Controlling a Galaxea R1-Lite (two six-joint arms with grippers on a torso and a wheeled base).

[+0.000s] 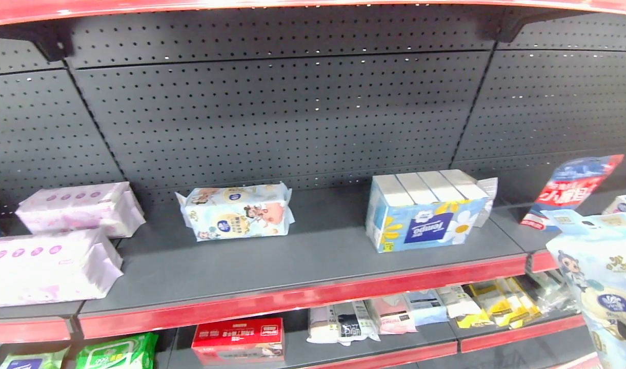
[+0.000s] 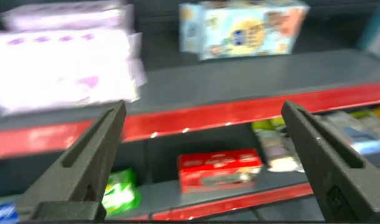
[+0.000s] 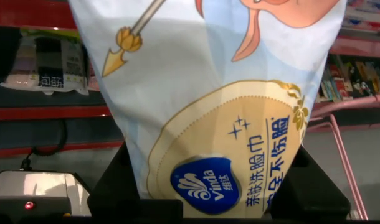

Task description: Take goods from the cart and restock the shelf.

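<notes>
On the shelf lie pink packs, a cartoon pack, a blue bundle. Our left gripper gapes empty; our right gripper clamps a tissue bag.

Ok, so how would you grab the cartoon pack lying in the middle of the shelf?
Grip the cartoon pack around its puffy middle, coming from the front and slightly above, I'd say. It lies lengthwise along the shelf, and its crimped ends look too floppy to hold.
</notes>
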